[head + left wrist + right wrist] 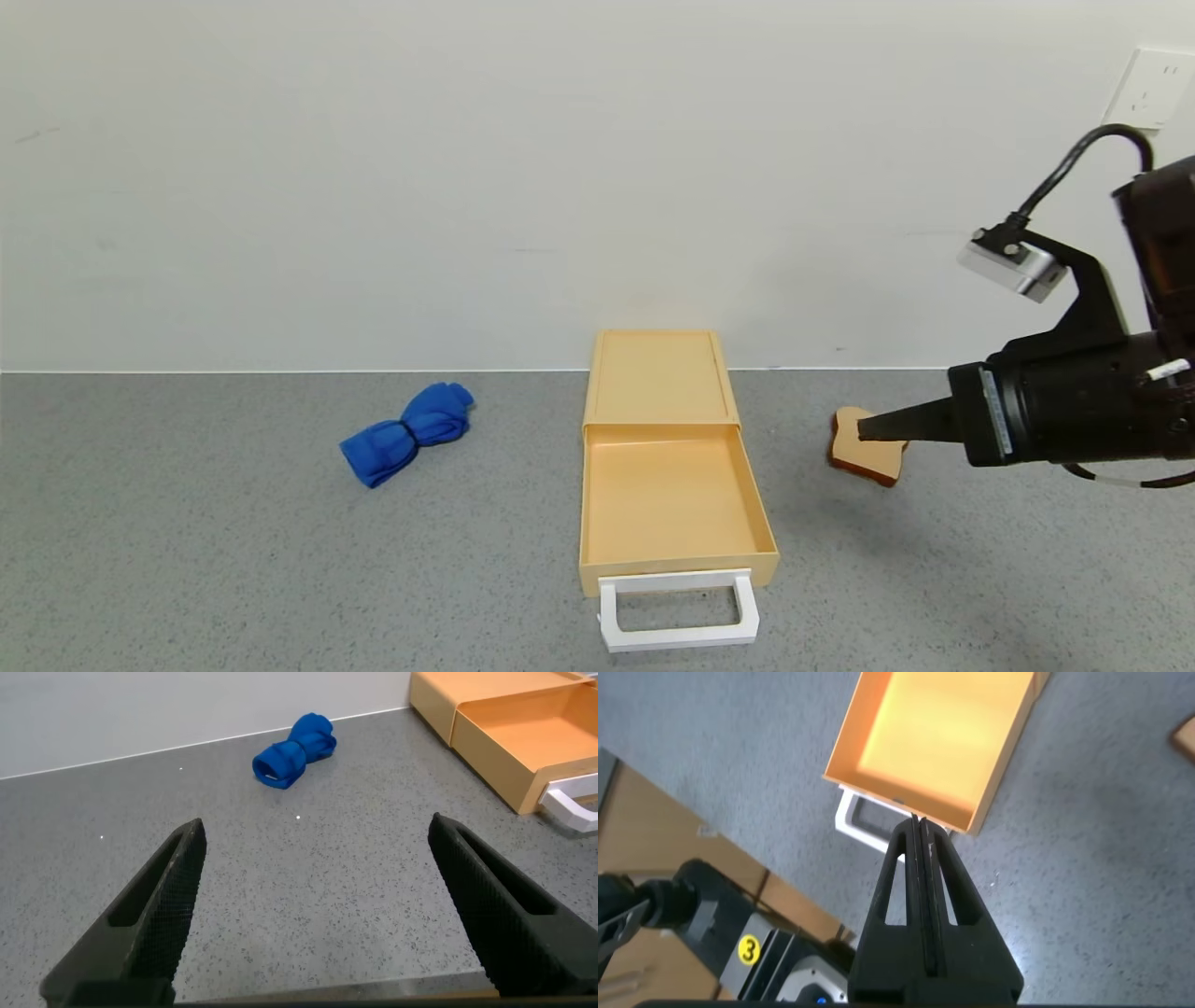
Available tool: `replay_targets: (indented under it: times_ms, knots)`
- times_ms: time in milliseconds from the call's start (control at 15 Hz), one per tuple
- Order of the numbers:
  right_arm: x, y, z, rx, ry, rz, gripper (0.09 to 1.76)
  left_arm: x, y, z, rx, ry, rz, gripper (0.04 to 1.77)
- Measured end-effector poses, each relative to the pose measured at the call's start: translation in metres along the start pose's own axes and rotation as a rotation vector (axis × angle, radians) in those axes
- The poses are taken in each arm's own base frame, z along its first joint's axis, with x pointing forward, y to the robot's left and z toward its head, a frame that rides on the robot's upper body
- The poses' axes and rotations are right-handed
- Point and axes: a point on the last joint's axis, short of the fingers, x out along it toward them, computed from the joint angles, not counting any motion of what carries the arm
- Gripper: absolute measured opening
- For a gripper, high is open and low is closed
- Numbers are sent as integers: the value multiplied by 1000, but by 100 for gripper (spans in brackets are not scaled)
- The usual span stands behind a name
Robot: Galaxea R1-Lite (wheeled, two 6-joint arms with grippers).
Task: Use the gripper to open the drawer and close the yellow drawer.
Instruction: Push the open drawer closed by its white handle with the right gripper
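The pale yellow drawer box (659, 378) lies flat at the table's middle, against the wall. Its tray (667, 495) is slid out toward me and is empty, with the white loop handle (677, 611) at the front. My right gripper (864, 431) is shut and empty, held in the air to the right of the drawer, its tips pointing left. In the right wrist view the shut gripper (918, 821) hangs above the tray's front edge (934, 737) and handle (854, 821). My left gripper (316, 826) is open and empty, held well above the table, left of the drawer (523, 737).
A tan toast slice (873, 457) lies on the table right of the drawer, behind my right gripper's tips. A blue rolled cloth (406, 434) lies left of the drawer and also shows in the left wrist view (294, 751). A wall outlet (1158, 89) is at the upper right.
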Motion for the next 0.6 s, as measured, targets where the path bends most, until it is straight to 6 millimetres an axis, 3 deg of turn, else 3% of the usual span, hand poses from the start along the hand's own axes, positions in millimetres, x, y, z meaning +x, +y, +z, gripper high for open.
replay_targets:
  times_ms: [267, 600]
  knots:
    - [-9, -19, -12, -14, -165, 3, 12, 0, 0, 0, 0, 0, 0, 172]
    - [-10, -34, -28, 17, -172, -32, 12, 0, 0, 0, 0, 0, 0, 172]
